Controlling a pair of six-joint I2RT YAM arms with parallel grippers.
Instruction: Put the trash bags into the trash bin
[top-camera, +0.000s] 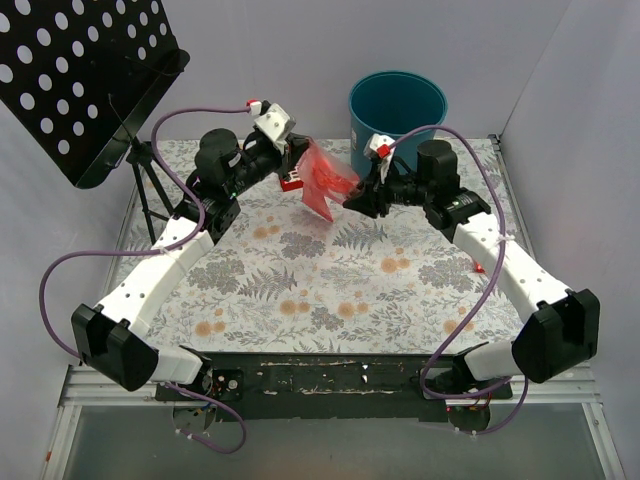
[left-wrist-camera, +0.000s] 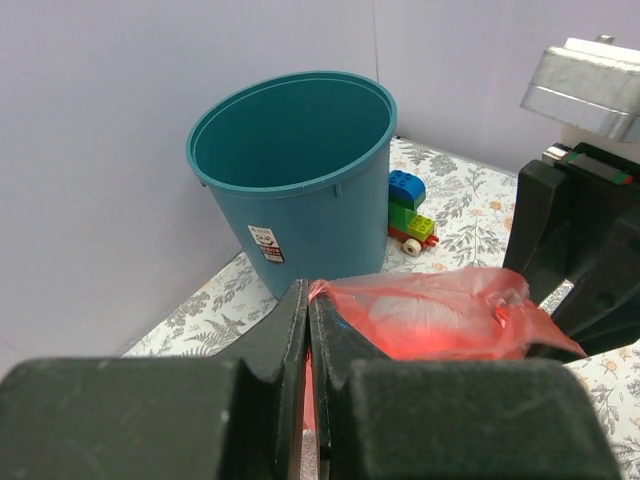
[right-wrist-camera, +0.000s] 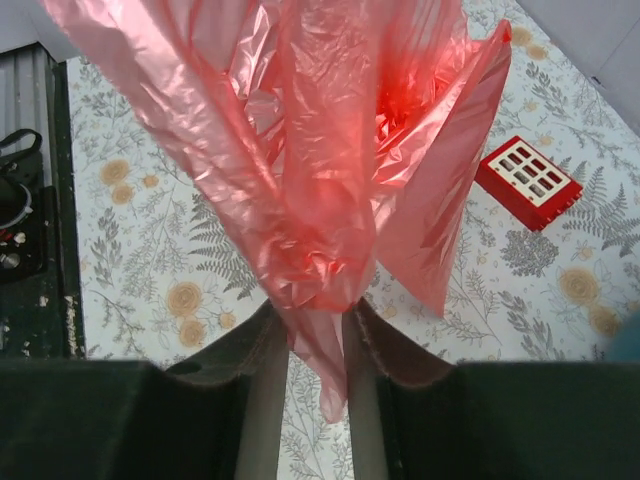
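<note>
Your left gripper (left-wrist-camera: 308, 305) pinches the trash bag (right-wrist-camera: 300, 150) tight and your right gripper is closing on it. Past the left fingers (left-wrist-camera: 265, 345) stands the trash bin (left-wrist-camera: 300, 200); its sticker (left-wrist-camera: 266, 243) is too tiny to read.

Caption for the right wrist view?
Right gripper closes on the red trash bag above the floral table, red block nearby.

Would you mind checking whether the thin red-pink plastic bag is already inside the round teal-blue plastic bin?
No, the red-pink plastic bag hangs above the floral table, outside the teal-blue plastic bin.
</note>
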